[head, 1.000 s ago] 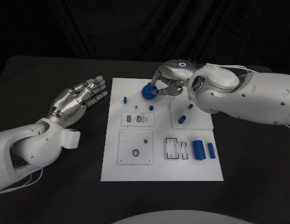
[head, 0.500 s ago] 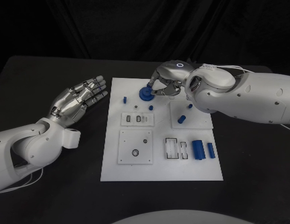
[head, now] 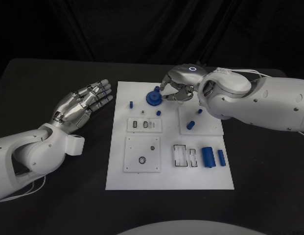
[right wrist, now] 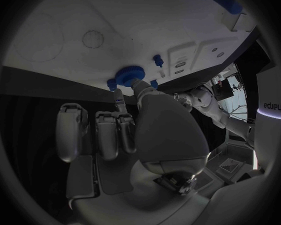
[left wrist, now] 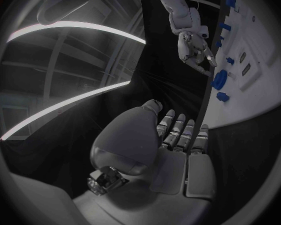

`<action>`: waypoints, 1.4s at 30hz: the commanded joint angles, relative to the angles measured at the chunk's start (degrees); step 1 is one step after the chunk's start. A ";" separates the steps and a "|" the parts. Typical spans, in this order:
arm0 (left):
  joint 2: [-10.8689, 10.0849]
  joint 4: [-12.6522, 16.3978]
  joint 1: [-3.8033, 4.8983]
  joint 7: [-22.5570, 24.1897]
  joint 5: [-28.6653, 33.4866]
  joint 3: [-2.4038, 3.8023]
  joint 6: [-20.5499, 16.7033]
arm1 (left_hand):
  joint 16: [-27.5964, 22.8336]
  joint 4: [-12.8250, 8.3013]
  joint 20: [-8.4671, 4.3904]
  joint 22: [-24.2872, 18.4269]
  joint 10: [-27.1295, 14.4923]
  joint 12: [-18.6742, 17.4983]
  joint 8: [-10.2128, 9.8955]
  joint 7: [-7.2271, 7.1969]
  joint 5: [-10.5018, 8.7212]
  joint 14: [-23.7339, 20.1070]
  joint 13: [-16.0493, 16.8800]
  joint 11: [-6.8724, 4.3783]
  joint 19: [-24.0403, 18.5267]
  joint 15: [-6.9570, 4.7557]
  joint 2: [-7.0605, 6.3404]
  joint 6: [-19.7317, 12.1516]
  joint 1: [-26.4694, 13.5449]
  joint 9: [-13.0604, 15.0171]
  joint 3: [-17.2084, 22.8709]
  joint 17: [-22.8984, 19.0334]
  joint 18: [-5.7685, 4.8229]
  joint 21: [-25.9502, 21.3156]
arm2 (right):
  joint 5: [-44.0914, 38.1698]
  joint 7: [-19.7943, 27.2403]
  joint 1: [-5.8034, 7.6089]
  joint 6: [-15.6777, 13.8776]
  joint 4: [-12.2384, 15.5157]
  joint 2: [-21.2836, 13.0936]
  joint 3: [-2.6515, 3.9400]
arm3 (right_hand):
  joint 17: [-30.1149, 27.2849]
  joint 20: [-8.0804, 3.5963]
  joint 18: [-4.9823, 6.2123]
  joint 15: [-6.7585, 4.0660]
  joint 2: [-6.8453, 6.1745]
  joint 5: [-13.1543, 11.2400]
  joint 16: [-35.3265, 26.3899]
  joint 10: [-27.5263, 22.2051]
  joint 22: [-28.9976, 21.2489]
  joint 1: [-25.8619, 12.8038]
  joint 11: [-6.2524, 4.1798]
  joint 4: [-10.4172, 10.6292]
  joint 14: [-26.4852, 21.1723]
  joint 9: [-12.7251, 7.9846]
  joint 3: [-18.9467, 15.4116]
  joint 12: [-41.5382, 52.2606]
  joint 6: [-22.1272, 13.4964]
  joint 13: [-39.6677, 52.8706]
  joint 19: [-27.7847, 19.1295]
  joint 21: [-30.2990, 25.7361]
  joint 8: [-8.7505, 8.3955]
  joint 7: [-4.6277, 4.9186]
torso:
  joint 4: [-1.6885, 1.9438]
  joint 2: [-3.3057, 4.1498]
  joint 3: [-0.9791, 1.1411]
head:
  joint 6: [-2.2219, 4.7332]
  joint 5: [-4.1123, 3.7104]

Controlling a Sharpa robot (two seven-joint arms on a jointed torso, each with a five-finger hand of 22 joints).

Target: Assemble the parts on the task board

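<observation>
On the bench (head: 46,88) lies one white board (head: 169,178). At its far edge sits one blue gear (head: 153,97), right hand (head: 180,85) touching it with a fingertip, not gripping. Two blue cylinders (head: 208,156) lie near the board's right edge. Left of the board, the left hand (head: 84,103) hovers spread wide, empty.

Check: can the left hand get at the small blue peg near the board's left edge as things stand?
Probably yes. The left hand hovers open beside the task board, and nothing lies between it and the small blue peg; the right hand is further off.
</observation>
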 commanded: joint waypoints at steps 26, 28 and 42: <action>-0.14 0.50 -0.15 9.01 -0.13 0.02 1.16 | 0.64 0.10 0.13 -0.05 0.22 0.48 0.32 0.37 0.02 0.09 0.10 0.72 -0.12 0.55 -0.56 0.20 -0.15 0.12 0.73 0.10 -1.00 -0.28 | 2.23 5.93 -0.45 -11.70 7.84 -23.29 -0.39 | 15.09 -1.68 -1.32 -1.56 -1.25 -6.43 0.14 5.98 13.06 -0.23 -1.96 2.98 6.06 0.26 -0.94 0.16 1.75 15.08 3.59 3.82 -0.23 -2.35 | -0.26 -0.18 -0.16 | 0.24 -0.86; 0.00 0.45 -0.16 9.00 -0.13 0.02 1.28 | 0.66 0.10 0.13 -0.04 0.19 0.45 0.31 0.38 0.03 0.09 0.09 0.75 -0.10 0.59 -0.56 0.10 -0.17 0.10 0.80 0.10 -1.04 -0.27 | 2.50 5.79 -0.74 -11.52 7.45 -23.45 -0.40 | 15.09 -1.73 -1.22 -1.61 -1.38 -8.19 0.14 5.98 12.92 -0.91 -2.01 3.01 6.06 -0.19 -1.34 0.16 0.62 15.08 3.36 3.43 -0.58 -2.47 | -0.25 -0.19 -0.15 | 0.03 -1.03; 0.19 0.52 -0.20 8.97 -0.13 0.03 1.65 | 0.95 0.08 0.15 0.00 0.19 0.50 0.30 0.39 0.05 0.23 0.08 0.92 0.06 0.83 -0.55 0.12 -0.29 0.10 1.18 0.13 -1.23 -0.21 | 2.97 3.04 -2.10 -8.26 5.70 -23.70 -0.41 | 15.09 -1.73 -0.91 -1.55 -1.99 -11.06 0.14 5.98 12.47 -1.83 -1.91 3.01 6.06 -1.94 -2.26 0.16 -3.56 15.08 2.62 2.13 -0.64 -2.27 | -0.09 -0.05 0.07 | 0.02 -1.39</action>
